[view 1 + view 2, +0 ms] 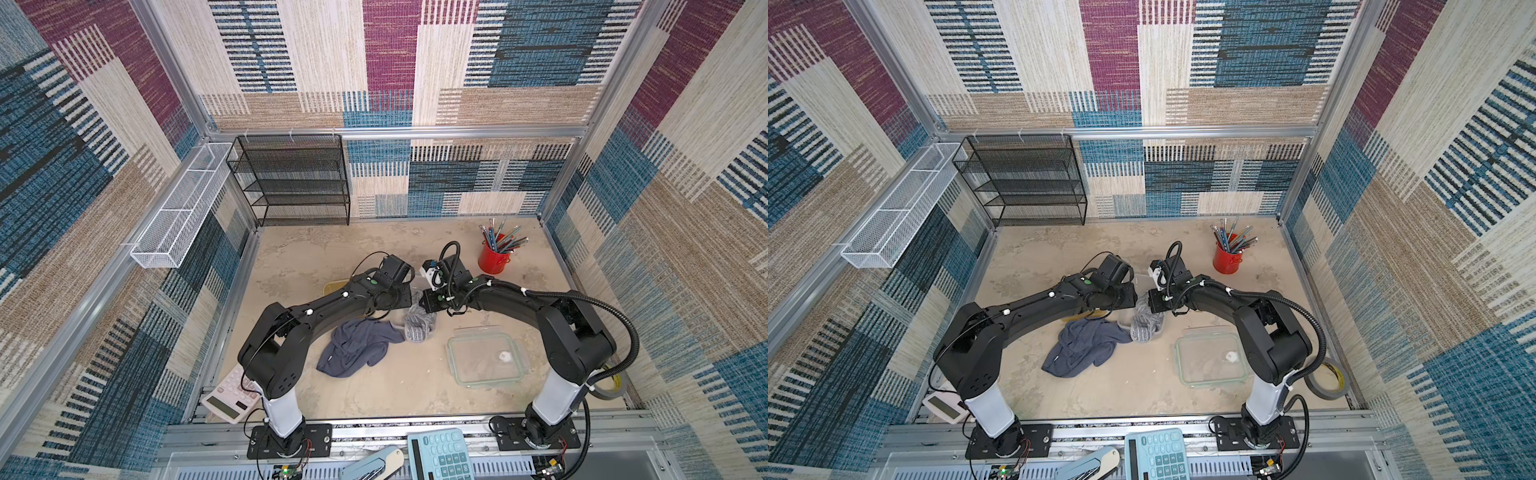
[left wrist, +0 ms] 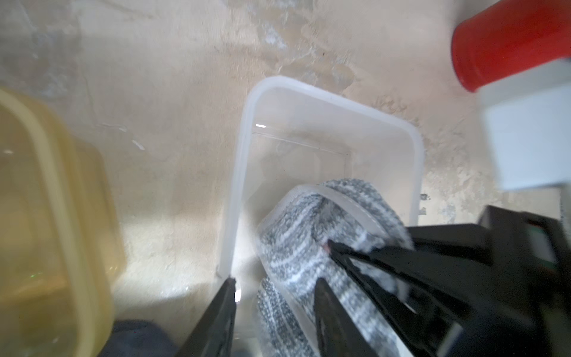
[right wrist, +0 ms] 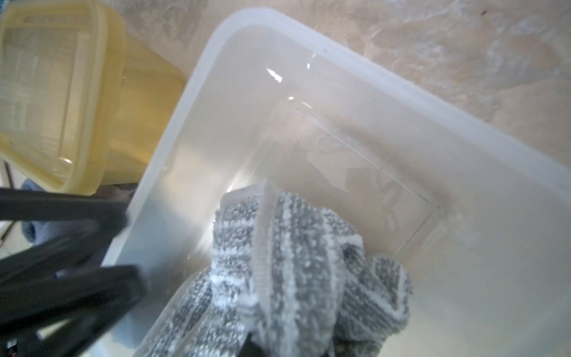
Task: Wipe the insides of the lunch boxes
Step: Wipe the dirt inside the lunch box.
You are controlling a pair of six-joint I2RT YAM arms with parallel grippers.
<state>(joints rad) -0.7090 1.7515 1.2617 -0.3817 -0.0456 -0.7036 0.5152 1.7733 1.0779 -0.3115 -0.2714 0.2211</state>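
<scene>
The clear frosted lunch box point(image 2: 327, 129) lies open in the middle of the table, with the amber lunch box point(image 2: 46, 216) close beside it. Both boxes also show in the right wrist view, the clear box point(image 3: 340, 92) and the amber box point(image 3: 55, 92). A grey striped cloth point(image 3: 278, 262) is bunched inside the clear box. My right gripper point(image 3: 295, 346) is shut on that cloth, and its tips point(image 2: 332, 245) reach over the box's rim. My left gripper point(image 2: 275, 282) stands open astride the clear box's near wall, one fingertip point(image 2: 230, 282) at the rim.
A blue-grey cloth point(image 1: 357, 349) lies crumpled in front of the boxes. A clear green-rimmed lid point(image 1: 484, 359) lies front right. A red pencil cup point(image 1: 492, 257) stands behind the right arm. Two calculators point(image 1: 228, 399) point(image 1: 440, 455) and a tape roll point(image 1: 1327, 378) sit at the edges.
</scene>
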